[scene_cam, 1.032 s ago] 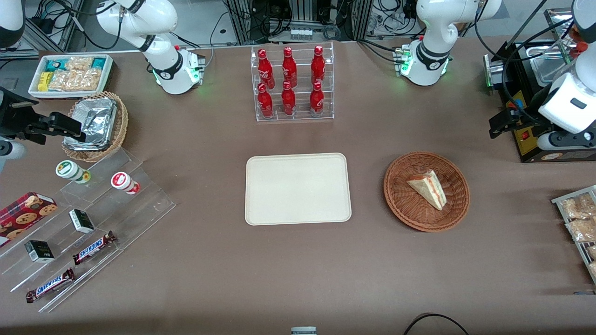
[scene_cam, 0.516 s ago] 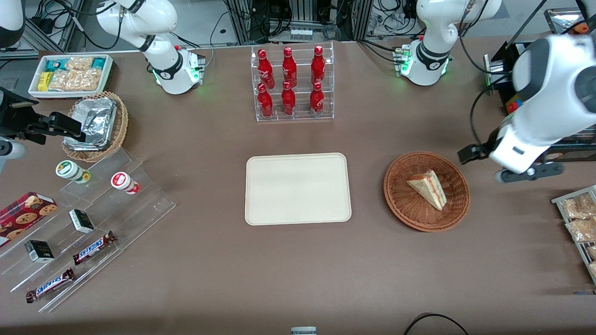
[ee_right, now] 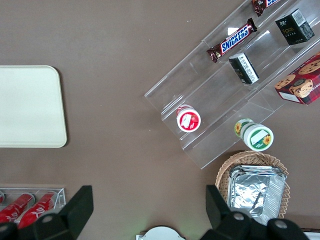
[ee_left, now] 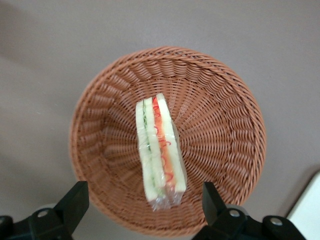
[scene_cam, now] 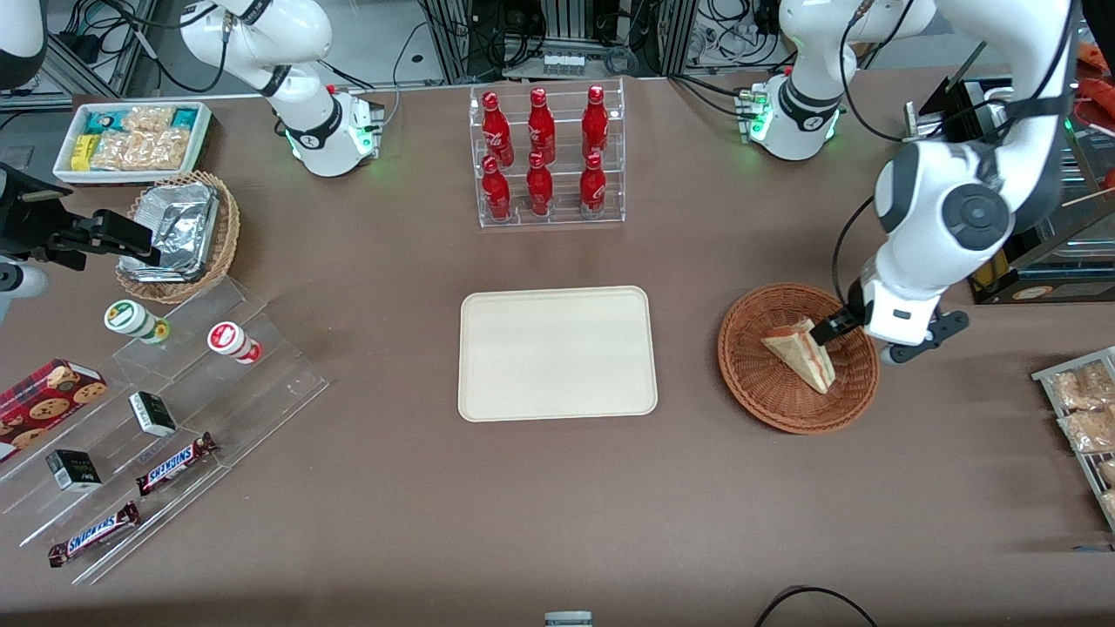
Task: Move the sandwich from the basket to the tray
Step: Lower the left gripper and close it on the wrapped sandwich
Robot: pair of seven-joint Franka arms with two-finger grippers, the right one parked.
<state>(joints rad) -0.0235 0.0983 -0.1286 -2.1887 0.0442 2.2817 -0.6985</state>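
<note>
The sandwich (scene_cam: 801,353), a wrapped wedge of pale bread with red, orange and green filling, lies in the reddish-brown wicker basket (scene_cam: 766,409). My left gripper (scene_cam: 862,341) hovers above the basket's edge toward the working arm's end, open and empty; one dark finger (scene_cam: 823,331) sits just above the sandwich's wide end. In the left wrist view the sandwich (ee_left: 157,150) lies in the basket (ee_left: 225,135), with the gripper (ee_left: 144,210) spread wide above its wrapped end. The cream tray (scene_cam: 557,353) is empty, beside the basket toward the parked arm's end.
A clear rack of red bottles (scene_cam: 544,157) stands farther from the camera than the tray. A black machine (scene_cam: 1002,261) and a tray of snack packets (scene_cam: 1080,409) sit at the working arm's end. A stepped acrylic display (scene_cam: 174,409), a foil-filled tan basket (scene_cam: 179,235) and a white bin (scene_cam: 131,139) are at the parked arm's end.
My left arm has swung in from the working arm's end of the table and come over the basket, with the gripper now above the sandwich. The sandwich has not moved.
</note>
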